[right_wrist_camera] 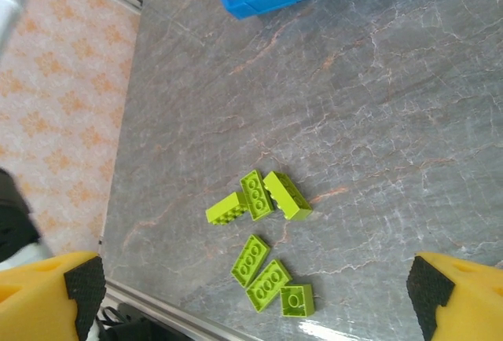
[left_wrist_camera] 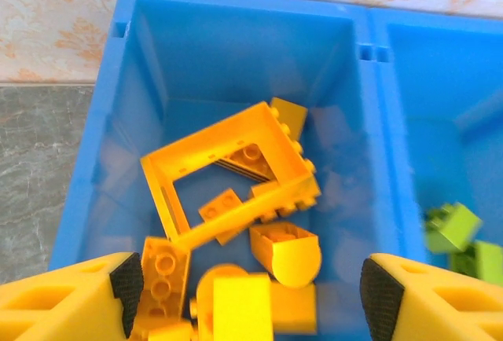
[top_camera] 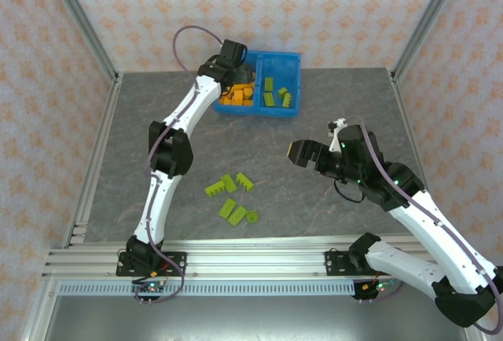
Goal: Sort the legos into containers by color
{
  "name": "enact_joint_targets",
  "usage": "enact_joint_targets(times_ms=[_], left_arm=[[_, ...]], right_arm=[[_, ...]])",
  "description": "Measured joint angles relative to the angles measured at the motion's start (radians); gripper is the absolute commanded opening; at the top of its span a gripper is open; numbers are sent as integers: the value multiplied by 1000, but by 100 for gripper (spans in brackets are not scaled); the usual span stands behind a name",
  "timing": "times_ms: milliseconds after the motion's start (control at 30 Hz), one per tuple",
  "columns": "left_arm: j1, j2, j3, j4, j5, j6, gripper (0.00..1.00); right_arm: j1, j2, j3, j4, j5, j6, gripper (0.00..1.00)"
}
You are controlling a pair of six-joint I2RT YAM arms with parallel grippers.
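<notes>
Partly buried orange legos (left_wrist_camera: 206, 138), blue bin (left_wrist_camera: 236, 1) cropped

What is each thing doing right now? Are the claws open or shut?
blue bin: upright, open-topped
left gripper: open, empty, over the blue bin
right gripper: open, empty, above the table
orange legos: piled in left compartment
green legos in bin: lying in right compartment
green legos on table: six, loose, unsorted

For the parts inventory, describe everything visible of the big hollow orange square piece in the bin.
The hollow square piece is glossy orange plastic, an open four-walled frame with studs along its right outer edge. It lies tilted in the blue bin's left compartment, propped on smaller orange bricks. More bricks show through its opening. It looks intact.
</notes>
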Motion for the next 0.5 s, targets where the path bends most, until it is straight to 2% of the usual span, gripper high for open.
enact_joint_targets(times_ms=[133,267,400,500], left_arm=[[-1,-272,-256,8,90,-6,84],[-4,-657,-560,28,165,21,87],[-6,-992,-794,13,190,74,92],[-6,-1158,-927,-40,198,124,95]], right_arm=[[73,79,25,-11,27,-86,100],[174,249,90,-25,64,-226,99],[246,428,131,-24,76,-358,98],[276,555,145,-18,71,-439,96]])
